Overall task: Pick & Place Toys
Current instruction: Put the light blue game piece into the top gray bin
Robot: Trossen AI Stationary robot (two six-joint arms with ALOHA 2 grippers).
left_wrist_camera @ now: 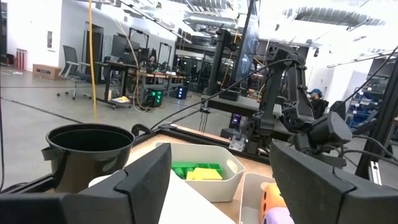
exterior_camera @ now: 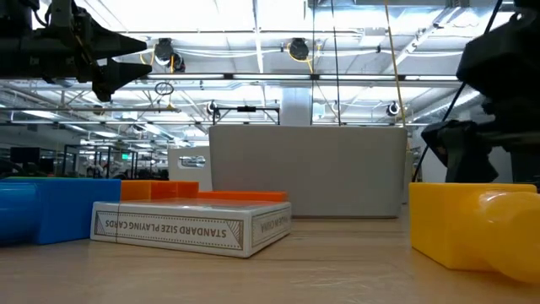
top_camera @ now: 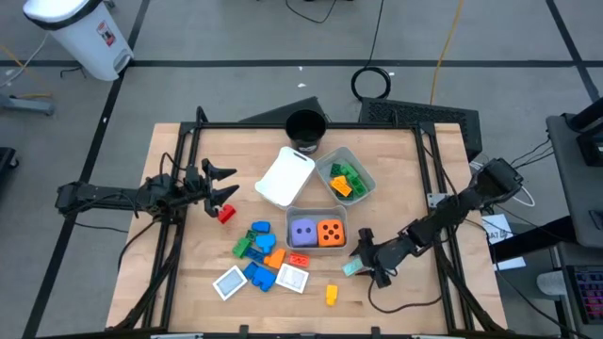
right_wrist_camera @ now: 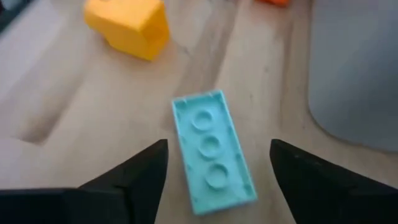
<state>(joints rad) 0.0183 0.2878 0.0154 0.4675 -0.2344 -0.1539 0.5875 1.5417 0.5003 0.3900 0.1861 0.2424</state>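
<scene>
- Your table (top_camera: 396, 188) carries the toys: most blocks lie loose left of centre, near side.
- Your right gripper (right_wrist_camera: 214, 186) hangs low with fingers spread, straddling a pale teal block (right_wrist_camera: 212, 150) flat on the wood.
- Your left gripper (top_camera: 224, 184) hovers wide apart, empty, above a red block (top_camera: 226, 214).

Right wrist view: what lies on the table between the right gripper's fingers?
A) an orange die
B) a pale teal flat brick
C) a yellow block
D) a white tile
B: the pale teal brick lies flat on the wood between the open fingers of the right gripper, untouched by either.
</scene>
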